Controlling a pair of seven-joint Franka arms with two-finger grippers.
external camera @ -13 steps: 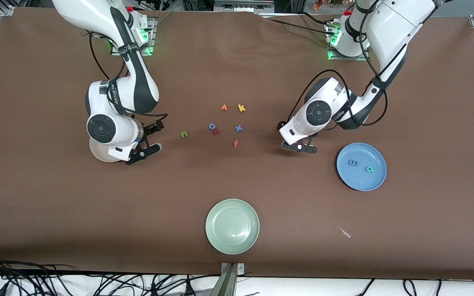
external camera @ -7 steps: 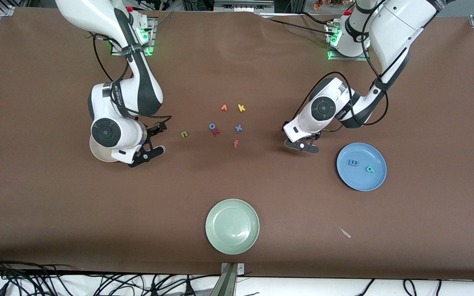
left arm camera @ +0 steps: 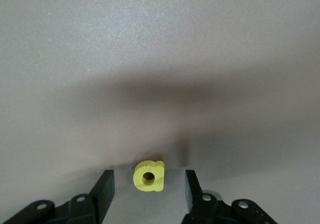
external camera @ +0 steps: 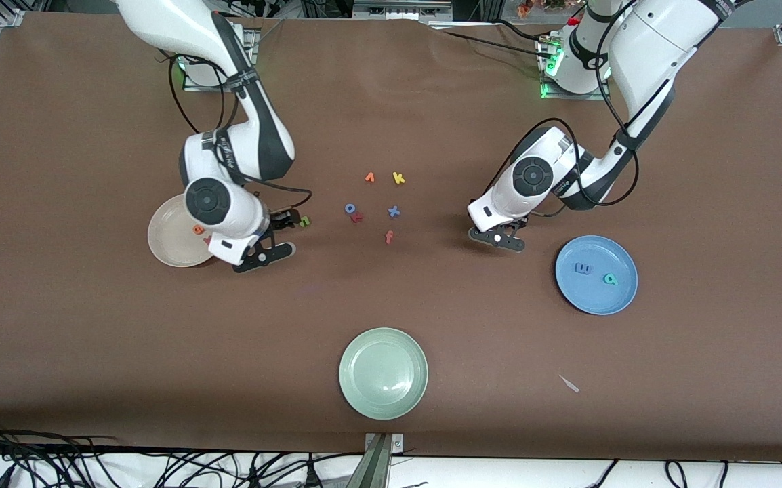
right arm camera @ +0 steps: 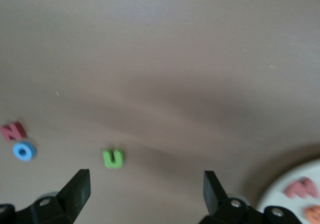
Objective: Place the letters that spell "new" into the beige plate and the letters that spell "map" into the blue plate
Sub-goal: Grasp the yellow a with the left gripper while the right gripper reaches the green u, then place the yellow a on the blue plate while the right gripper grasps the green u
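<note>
the beige plate (external camera: 164,245) sits toward the right arm's end of the tabletop, with the orange e (external camera: 197,230) and the salmon w (right arm camera: 301,187) already in it. the right claw (external camera: 287,234) is just beside that plate's rim, low over the tabletop, its fingers spread wide and holding nothing. the green n (external camera: 305,221), the last letter still needed for "new", lies flat just ahead of the fingertips, toward the left arm's end of the tabletop. in the right wrist view the n (right arm camera: 113,158) is within the gap's width but off-centre, closer to one finger (right arm camera: 79,186) than to the other. so i judge that the claw needs a short push forward and a small sideways shift before it can close.

the left claw (external camera: 498,241) is down at the tabletop, beside the blue plate (external camera: 594,299), which already holds the m (external camera: 583,268) and the p (external camera: 610,278). in the left wrist view the yellow a (left arm camera: 148,176) lies flat, squarely between the fingers (left arm camera: 104,185). the claw is part-spread, with a gap showing on each side, so nothing is pinched yet. the a's stem side faces one finger and its round side faces the other. this arm is the nearer one to that letter and that plate.
</note>
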